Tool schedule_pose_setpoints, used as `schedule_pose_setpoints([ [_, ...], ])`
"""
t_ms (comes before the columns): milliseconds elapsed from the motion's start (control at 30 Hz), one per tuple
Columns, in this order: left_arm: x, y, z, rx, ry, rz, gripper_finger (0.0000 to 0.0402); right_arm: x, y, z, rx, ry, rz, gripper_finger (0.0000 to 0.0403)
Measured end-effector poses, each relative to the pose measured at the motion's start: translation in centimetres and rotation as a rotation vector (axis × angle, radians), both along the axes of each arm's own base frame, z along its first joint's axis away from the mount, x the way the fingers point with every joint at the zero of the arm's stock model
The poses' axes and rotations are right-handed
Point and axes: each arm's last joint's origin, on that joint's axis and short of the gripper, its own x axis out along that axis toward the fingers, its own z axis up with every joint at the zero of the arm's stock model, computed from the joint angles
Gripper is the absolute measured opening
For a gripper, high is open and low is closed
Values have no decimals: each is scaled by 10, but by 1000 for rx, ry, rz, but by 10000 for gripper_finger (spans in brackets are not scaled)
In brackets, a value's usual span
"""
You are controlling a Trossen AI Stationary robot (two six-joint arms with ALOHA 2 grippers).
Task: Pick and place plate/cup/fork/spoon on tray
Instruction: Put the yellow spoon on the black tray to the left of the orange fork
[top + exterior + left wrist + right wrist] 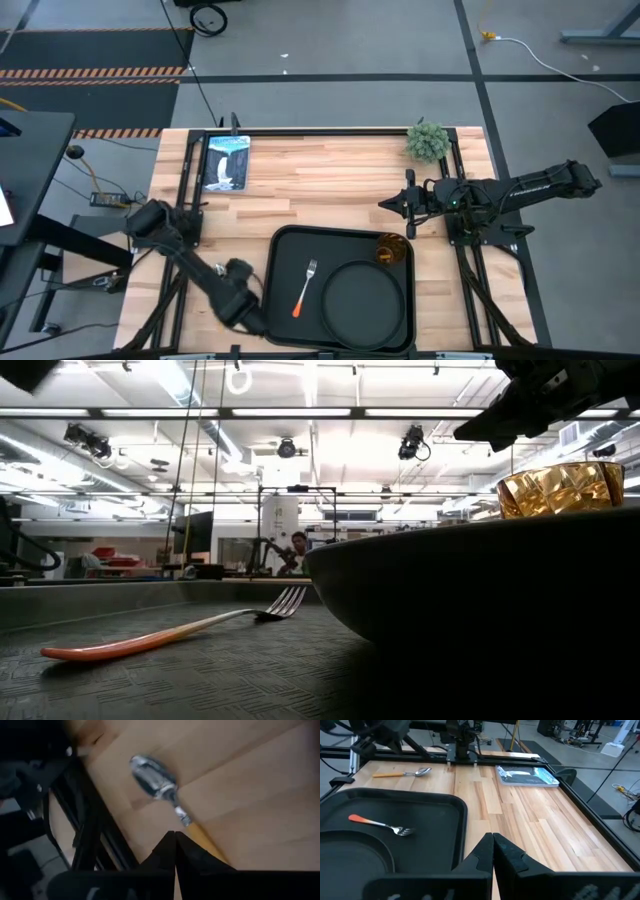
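Observation:
The black tray [285, 250] lies at the table's near middle. On it are the round black plate [365, 300], the amber cup [390, 250] at its far right corner, and the red-handled fork [305, 288], which lies flat. The fork [170, 635] and cup [560, 488] also show in the low view. The spoon [402, 772] lies flat on the wood left of the tray. My left gripper [174, 836] is shut, above the spoon's [175, 805] handle end. My right gripper [385, 204] is shut and empty, above the wood beyond the tray's far edge.
A picture tablet [226, 162] lies at the far left and a small green plant [428, 140] stands at the far right. Black frame rails [185, 200] run along the table's sides. Bare wood shows between the tray and the far edge.

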Motion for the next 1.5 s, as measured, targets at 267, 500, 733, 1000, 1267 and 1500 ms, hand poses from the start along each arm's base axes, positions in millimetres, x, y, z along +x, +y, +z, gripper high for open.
schedule_pose_setpoints([
  [267,-44,-12,-1,3,-134,157,3,1,0,2,-10,-21,5,12],
  [500,-63,-1,-16,-139,-246,311,2,1,1,3,-13,-34,33,12],
  [733,-58,7,-30,-190,-304,383,39,1,1,3,-13,-33,33,12],
  [1000,-63,17,-54,-171,-283,414,106,1,1,3,-18,-33,35,12],
  [1267,-60,18,-54,-169,-319,420,160,1,1,4,-14,-35,34,12],
  [1500,-59,19,-61,-191,-330,429,171,1,1,3,-8,-34,45,12],
])
